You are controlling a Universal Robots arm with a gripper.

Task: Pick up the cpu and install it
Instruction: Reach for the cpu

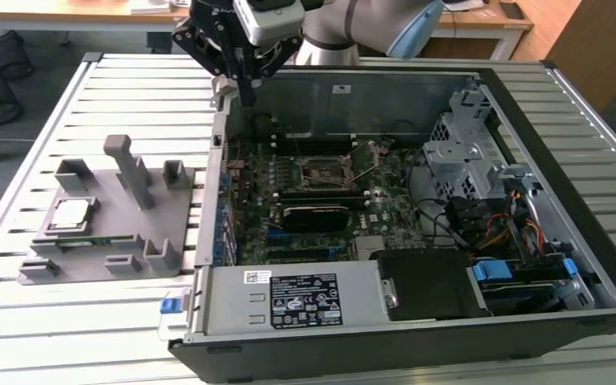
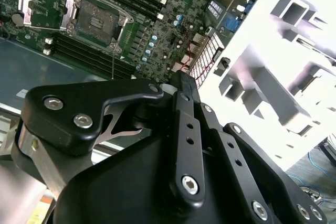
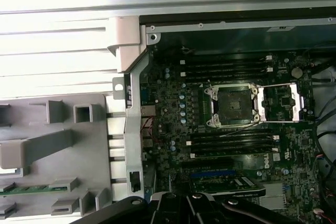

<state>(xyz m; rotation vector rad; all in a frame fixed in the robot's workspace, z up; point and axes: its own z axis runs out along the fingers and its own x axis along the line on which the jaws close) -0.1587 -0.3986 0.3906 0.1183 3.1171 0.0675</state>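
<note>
The cpu (image 1: 73,215), a small silver square chip, lies in a pocket of the grey fixture (image 1: 115,269) at the exterior view's left. My gripper (image 1: 248,96) hangs shut and empty over the far left corner of the open computer case (image 1: 415,353), well away from the cpu. The dark motherboard socket (image 1: 324,170) sits mid-board with its metal frame swung open. In both wrist views the socket (image 3: 231,106) (image 2: 97,22) lies bare, and the gripper (image 2: 181,81) hovers by the case wall between board and fixture (image 3: 58,145).
A green memory stick (image 1: 86,241) lies in the fixture near the cpu, and its upright posts (image 1: 126,164) rise beside it. Inside the case are a heatsink block (image 1: 314,215), a drive cage (image 1: 464,152), cables and a power supply (image 1: 286,301). Everything rests on a slatted metal table (image 1: 30,337).
</note>
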